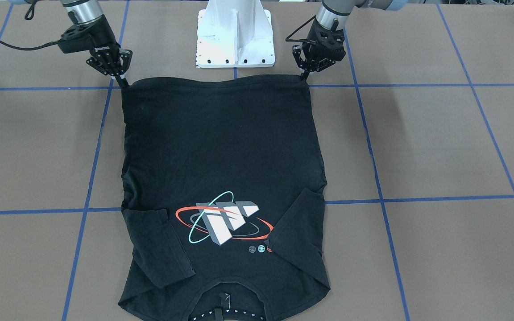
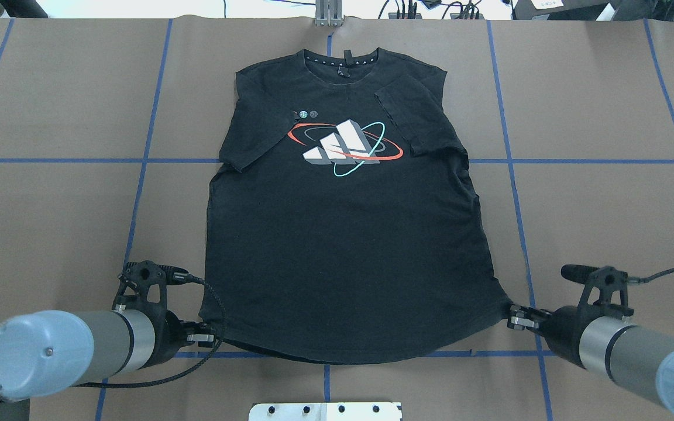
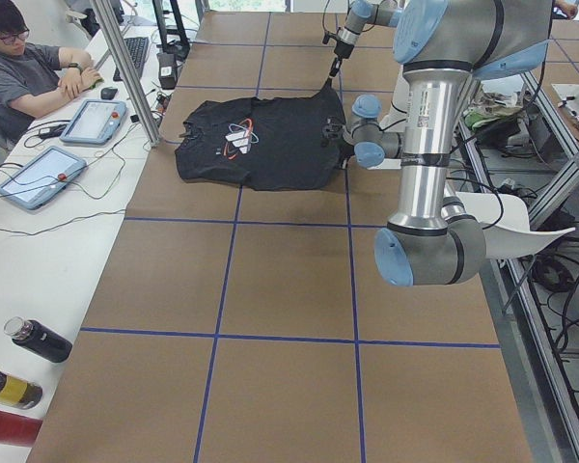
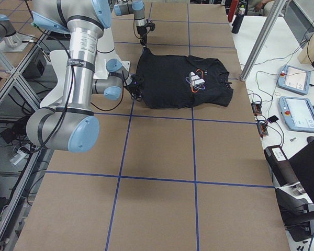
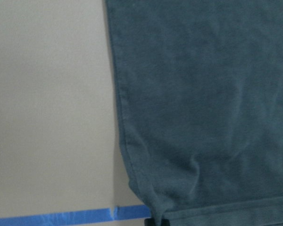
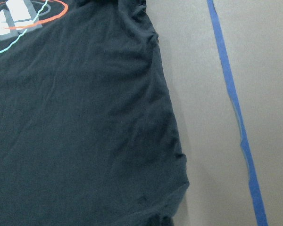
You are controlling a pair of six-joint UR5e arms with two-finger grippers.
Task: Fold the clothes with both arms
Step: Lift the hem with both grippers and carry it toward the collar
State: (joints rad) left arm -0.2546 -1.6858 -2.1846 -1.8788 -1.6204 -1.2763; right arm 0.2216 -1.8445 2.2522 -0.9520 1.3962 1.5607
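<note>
- The left gripper [image 2: 211, 338] has its jaws closed on the hem corner on its own side of the black T-shirt [image 2: 343, 245]. The cloth is drawn out to a small point where it enters the jaws.
- The right gripper [image 2: 513, 318] is likewise pinched shut on the opposite hem corner, its jaws raised clear of the table [image 2: 50, 222].
- Between the two pairs of jaws the hem [image 2: 337, 356] runs in a shallow curve with a thin shadow under it (whether it is lifted clear of the surface I cannot tell).
- Ahead of the jaws the shirt lies spread out and face up. Its long axis runs straight away from the robot, with the hem at the jaws and the collar [image 2: 341, 58] at the far end.
- The graphic [image 2: 343, 149] of grey-white blocks ringed in orange and teal sits on the chest, well beyond the jaws and nearer the collar.
- Both sleeves are folded inward over the chest. One sleeve [image 2: 416, 117] lies on the right gripper's side, just beside the graphic. The other sleeve [image 2: 255, 143] lies on the left gripper's side, its edge reaching the end of the orange ring.
- Behind the jaws and midway between them stands the white pedestal base [image 1: 235, 35], just apart from the hem.
- A black cable [image 2: 217, 304] loops beside the left gripper, next to the shirt's side edge.
- Blue tape lines [image 2: 606, 161] cross the brown table under and around the shirt.
- Beyond the far edge of the table, an operator [image 3: 19, 68] sits at a bench with tablets [image 3: 95, 121] and some bottles [image 3: 39, 340].
</note>
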